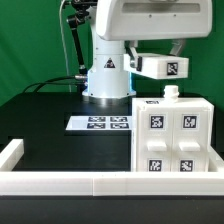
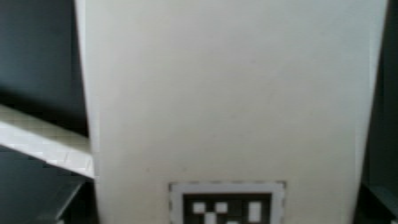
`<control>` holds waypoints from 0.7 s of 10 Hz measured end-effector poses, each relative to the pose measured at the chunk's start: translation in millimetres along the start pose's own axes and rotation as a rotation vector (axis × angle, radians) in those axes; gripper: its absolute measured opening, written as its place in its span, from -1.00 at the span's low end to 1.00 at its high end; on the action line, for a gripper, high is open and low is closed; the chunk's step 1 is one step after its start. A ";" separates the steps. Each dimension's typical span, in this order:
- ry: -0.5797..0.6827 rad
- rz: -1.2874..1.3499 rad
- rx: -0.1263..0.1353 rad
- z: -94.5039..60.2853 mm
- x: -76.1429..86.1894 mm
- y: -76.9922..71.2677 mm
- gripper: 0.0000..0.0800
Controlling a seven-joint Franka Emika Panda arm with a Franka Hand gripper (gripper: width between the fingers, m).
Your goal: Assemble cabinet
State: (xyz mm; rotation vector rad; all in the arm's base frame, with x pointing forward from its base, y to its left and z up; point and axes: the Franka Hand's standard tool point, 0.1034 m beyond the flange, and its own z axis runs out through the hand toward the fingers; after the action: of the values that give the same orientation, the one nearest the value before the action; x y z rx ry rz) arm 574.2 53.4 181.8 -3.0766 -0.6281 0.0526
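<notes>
The cabinet (image 1: 175,135) stands at the exterior view's right, a white box with tags on its front and a small white peg (image 1: 172,93) on top. My gripper (image 1: 158,55) hangs above and behind it, under the big white wrist. It is shut on a small white tagged part (image 1: 160,67), which is held in the air, apart from the cabinet. In the wrist view this white part (image 2: 222,100) fills most of the picture, with its tag (image 2: 231,208) at the edge. My fingers show at the bottom corners there.
The marker board (image 1: 100,123) lies flat on the black table in front of the robot base (image 1: 105,80). A low white border rail (image 1: 90,181) runs along the front, with a corner at the exterior view's left (image 1: 12,152).
</notes>
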 end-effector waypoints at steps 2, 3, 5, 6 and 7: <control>-0.002 0.003 0.000 2.2 -1.6 0.1 0.40; -0.003 0.003 0.000 2.4 -1.7 0.1 0.40; -0.003 -0.007 0.000 3.4 1.5 0.5 0.40; 0.005 -0.018 -0.004 3.8 13.5 2.7 0.40; 0.009 -0.020 -0.007 3.0 24.8 5.9 0.40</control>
State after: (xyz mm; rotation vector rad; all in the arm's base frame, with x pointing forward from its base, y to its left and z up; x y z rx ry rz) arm 599.2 57.7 177.9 -3.0748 -0.6592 0.0368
